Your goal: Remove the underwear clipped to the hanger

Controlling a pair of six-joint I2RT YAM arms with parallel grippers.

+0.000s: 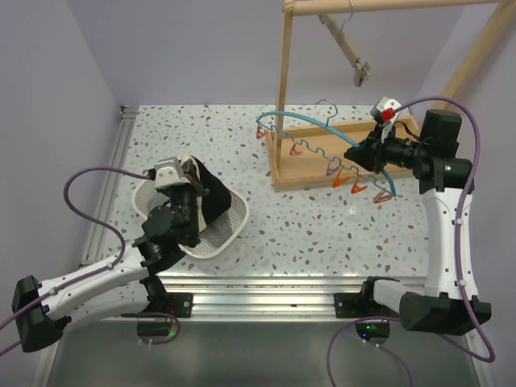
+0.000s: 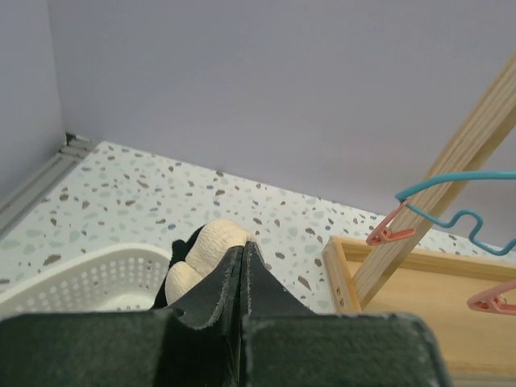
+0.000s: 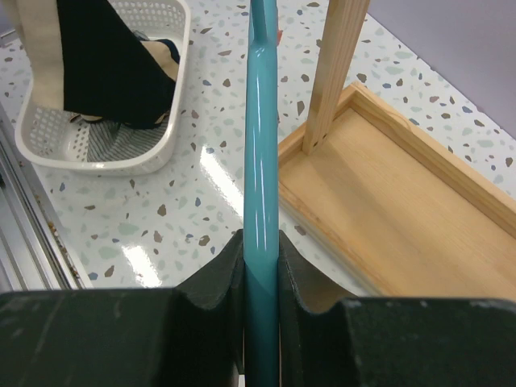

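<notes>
My left gripper (image 1: 191,173) is shut on the black pair of underwear (image 1: 214,197) and holds it over the white basket (image 1: 238,219). In the left wrist view the pale waistband (image 2: 205,250) bunches at the closed gripper (image 2: 244,248). My right gripper (image 1: 360,156) is shut on the teal wire hanger (image 1: 322,126); its bar (image 3: 262,161) runs between the jaws (image 3: 262,242). The hanger's coloured clips (image 1: 343,181) hang empty. The right wrist view shows the black pair (image 3: 113,64) hanging into the basket (image 3: 173,121), with the grey striped pair (image 3: 113,141) and a bit of beige cloth (image 3: 165,52) inside.
A wooden rack (image 1: 284,81) stands on a shallow wooden tray (image 1: 278,179) at the back right, with a wooden clip hanger (image 1: 355,60) on its top bar. A metal rail (image 1: 266,282) runs along the near table edge. Walls close the back and left.
</notes>
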